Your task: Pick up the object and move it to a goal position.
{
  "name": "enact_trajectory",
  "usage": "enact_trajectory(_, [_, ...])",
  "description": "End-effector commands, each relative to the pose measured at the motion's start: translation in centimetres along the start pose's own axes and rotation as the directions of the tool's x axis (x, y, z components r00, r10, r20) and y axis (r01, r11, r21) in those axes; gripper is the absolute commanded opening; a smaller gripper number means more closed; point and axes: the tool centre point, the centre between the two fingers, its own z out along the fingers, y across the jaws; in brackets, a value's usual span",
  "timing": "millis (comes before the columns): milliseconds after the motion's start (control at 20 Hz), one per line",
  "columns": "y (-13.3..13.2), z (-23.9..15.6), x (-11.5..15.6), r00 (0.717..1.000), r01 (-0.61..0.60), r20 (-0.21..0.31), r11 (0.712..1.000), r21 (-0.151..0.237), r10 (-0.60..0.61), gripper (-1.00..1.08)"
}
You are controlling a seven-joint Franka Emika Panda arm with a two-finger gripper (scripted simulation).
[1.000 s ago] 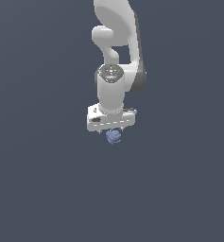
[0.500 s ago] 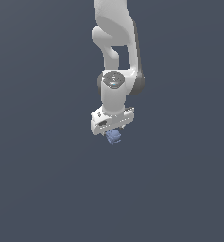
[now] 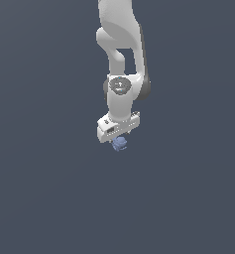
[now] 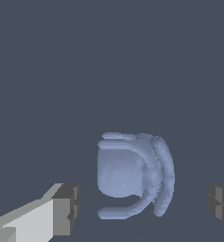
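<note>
Pincer (image 3: 120, 141) is now turned at an angle compared with a second ago, when it sat more square over the object (image 3: 120, 144). My fingers (image 4: 65, 209) are spread wide, with the object between them and untouched on the table (image 3: 49, 198). I judge the alignment is nearly done; lowering should come next.

The blob (image 3: 120, 144) is sitting directly under the gripper (image 3: 119, 139), lying between its two spread fingers (image 4: 66, 209), touching neither.
</note>
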Motion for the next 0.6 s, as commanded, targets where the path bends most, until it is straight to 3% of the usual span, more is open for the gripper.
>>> enact_trajectory(0, [0.0, 0.0, 0.0, 1.000, 0.000, 0.000, 1.000, 0.000, 0.000, 1.00])
enact_trajectory(550, [-0.1, 3.7, -0.1, 1.000, 0.004, 0.000, 1.000, 0.000, -0.004, 1.00])
